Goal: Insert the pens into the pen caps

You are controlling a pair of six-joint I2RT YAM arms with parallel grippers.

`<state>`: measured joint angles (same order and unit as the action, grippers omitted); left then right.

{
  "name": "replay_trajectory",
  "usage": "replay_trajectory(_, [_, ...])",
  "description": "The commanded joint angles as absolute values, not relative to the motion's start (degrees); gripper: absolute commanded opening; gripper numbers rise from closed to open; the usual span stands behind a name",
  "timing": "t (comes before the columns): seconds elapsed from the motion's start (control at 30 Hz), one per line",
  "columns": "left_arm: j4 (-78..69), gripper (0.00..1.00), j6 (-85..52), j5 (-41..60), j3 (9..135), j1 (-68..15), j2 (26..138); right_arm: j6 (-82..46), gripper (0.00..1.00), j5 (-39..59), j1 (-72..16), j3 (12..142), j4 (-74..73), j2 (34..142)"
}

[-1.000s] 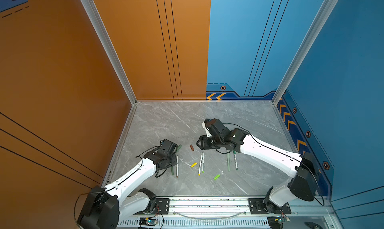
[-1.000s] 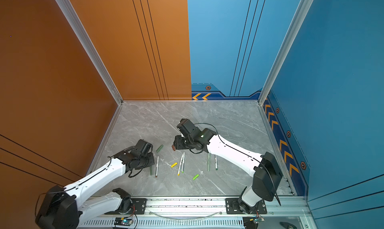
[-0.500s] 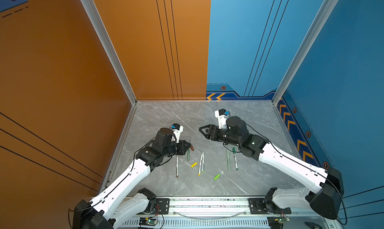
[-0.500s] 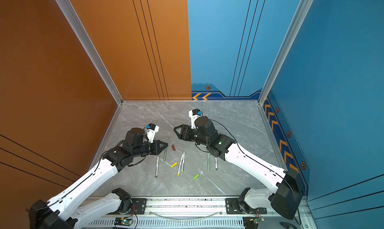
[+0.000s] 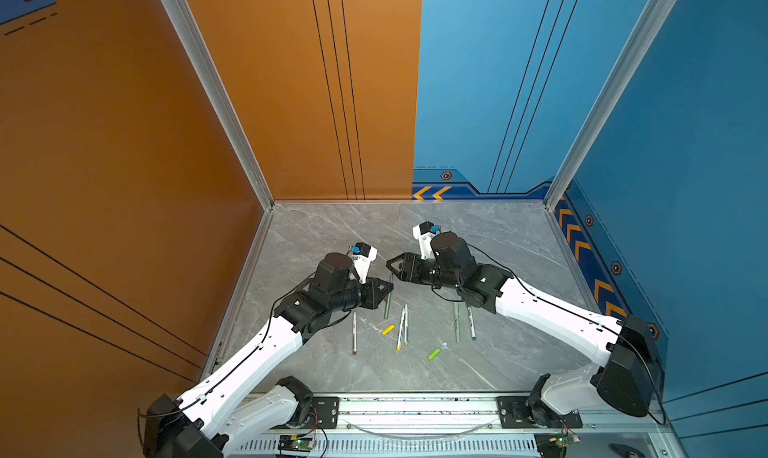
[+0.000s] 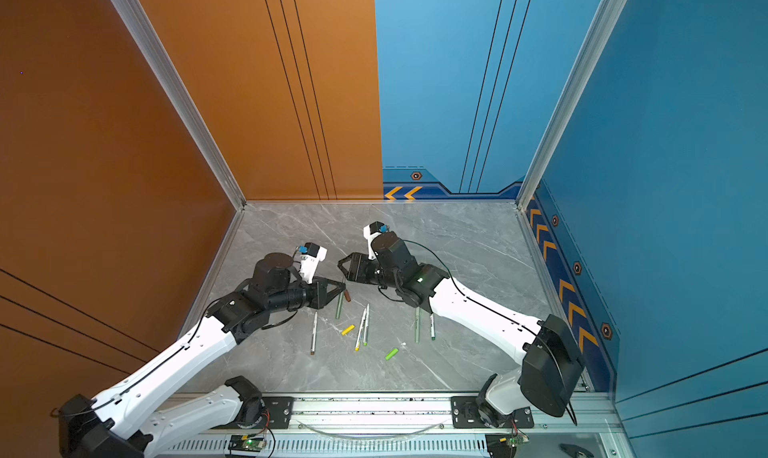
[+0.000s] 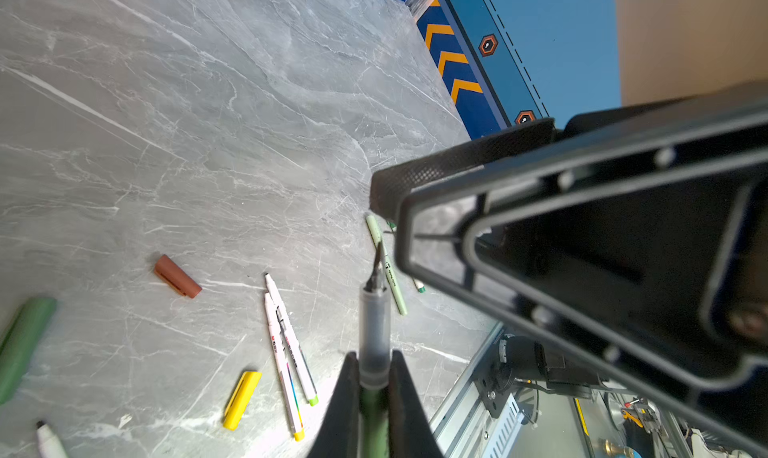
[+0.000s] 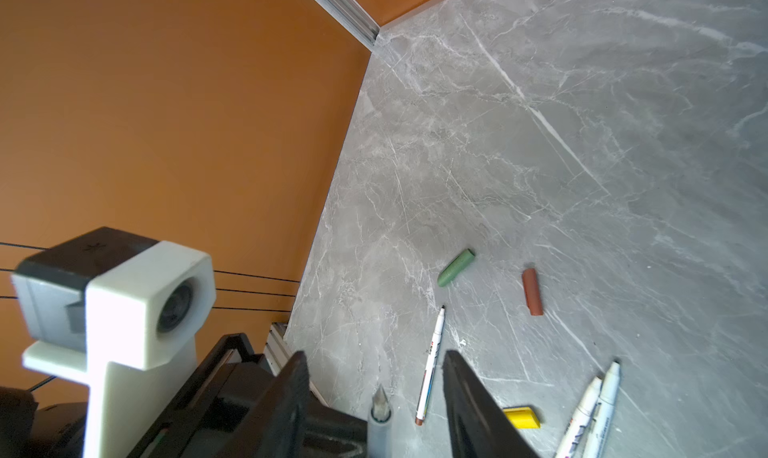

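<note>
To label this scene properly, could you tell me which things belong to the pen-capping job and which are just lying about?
Job: olive pen, held by the left end effector; open right end effector; sage pen; four white pens; brown cap; yellow cap; lime cap; green cap.
Not part of it: front rail; circuit board; white speck.

A: What is lying on the grey table (image 5: 507,227)?

B: A brown-ended pen (image 5: 354,333) is lying alone. A yellow-ended pen (image 5: 400,331) and a lime-ended pen (image 5: 406,325) are lying close together.

A: Any caps?

B: A yellow cap (image 5: 387,330) is sitting between the lone pen and that pair. A lime cap (image 5: 434,354) is resting nearer the front. A brown cap (image 6: 347,296) and a green cap (image 8: 455,268) are lying further back. On the right, a pale green pen (image 5: 457,327) and a green-ended pen (image 5: 471,323) are lying just beside each other.
</note>
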<state>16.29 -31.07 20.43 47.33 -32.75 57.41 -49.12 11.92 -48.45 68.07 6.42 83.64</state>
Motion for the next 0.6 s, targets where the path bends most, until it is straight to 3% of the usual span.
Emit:
replay_trajectory(0.0, [13.8,0.0,-31.6,18.1,47.9,-33.4,57.1,-49.8,0.5,13.1,-49.5,69.6,7.4,85.1])
replay_trajectory(0.23, [11.6,0.0,-32.5,17.4,47.5,-33.5,57.7,-50.9,0.43,13.2,-50.8,69.0,7.3,86.7])
replay_trajectory(0.43, [11.4,0.0,-32.8,16.3,47.1,-33.6,57.5,-51.6,0.23,12.5,-50.8,69.3,7.2,86.6])
replay_trajectory(0.57, [11.3,0.0,-33.0,16.4,46.9,-33.6,57.3,-52.5,0.15,12.5,-50.6,69.4,7.0,86.7])
